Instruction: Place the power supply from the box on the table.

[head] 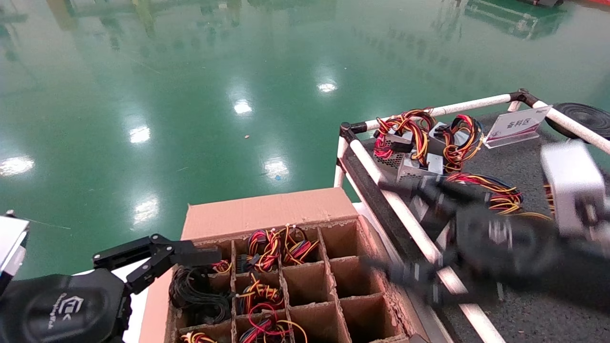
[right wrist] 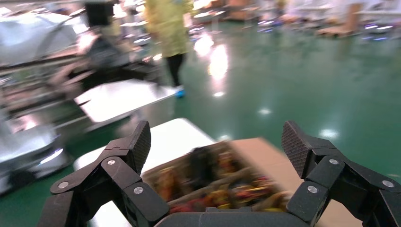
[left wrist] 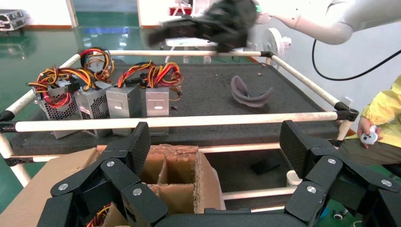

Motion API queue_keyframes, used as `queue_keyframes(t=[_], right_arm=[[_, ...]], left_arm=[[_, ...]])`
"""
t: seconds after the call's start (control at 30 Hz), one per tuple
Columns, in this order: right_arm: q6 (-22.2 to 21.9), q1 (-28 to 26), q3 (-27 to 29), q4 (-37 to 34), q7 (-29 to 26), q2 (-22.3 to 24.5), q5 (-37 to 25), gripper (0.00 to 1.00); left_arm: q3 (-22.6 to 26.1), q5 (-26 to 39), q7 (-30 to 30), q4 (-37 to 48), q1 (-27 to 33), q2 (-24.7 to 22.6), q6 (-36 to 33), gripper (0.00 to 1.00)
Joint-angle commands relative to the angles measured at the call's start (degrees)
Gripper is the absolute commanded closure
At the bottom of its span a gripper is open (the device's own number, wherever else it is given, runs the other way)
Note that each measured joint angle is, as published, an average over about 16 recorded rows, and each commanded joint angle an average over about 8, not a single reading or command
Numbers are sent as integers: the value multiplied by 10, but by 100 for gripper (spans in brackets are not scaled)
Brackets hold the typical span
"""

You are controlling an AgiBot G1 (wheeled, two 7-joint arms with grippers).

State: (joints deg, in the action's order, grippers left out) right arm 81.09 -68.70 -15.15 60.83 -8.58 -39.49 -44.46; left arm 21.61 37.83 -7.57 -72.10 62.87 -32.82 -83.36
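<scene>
The box [head: 267, 267] is the landmark here; its cardboard grid is part empty, with wire bundles showing in the cells on the side nearest the left arm and bare cells toward the table [head: 524, 157]. The right gripper [head: 405, 228] hangs over the rail between the box and the table, jaws spread wide and holding nothing; in its own wrist view the box sits ahead between the parted fingers [right wrist: 137, 142]. The left gripper [head: 157, 259] rests at the box's outer corner, also spread wide and empty (it looks parked, one finger over the corner cell). No unit is in hand; the nearest candidate power supply [head: 259, 293] is still down in the box, only its red and yellow wires visible, the metal case hidden below. Several finished units [head: 414, 162] stand on the table beyond the box.

Risks, as I judge them: a descent into a cell could catch the rough dividers and drag the carton; closing on loose wires rather than the case could let the unit swing or slip; crossing back, the load could clip the white rail [head: 405, 214].
</scene>
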Motion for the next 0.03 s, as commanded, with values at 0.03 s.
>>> queue_keyframes(t=[0.03], right_arm=[[21,32,-4,57,-10,20,12,0]], left_arm=[[0,0,0,0,0,0,0,0]])
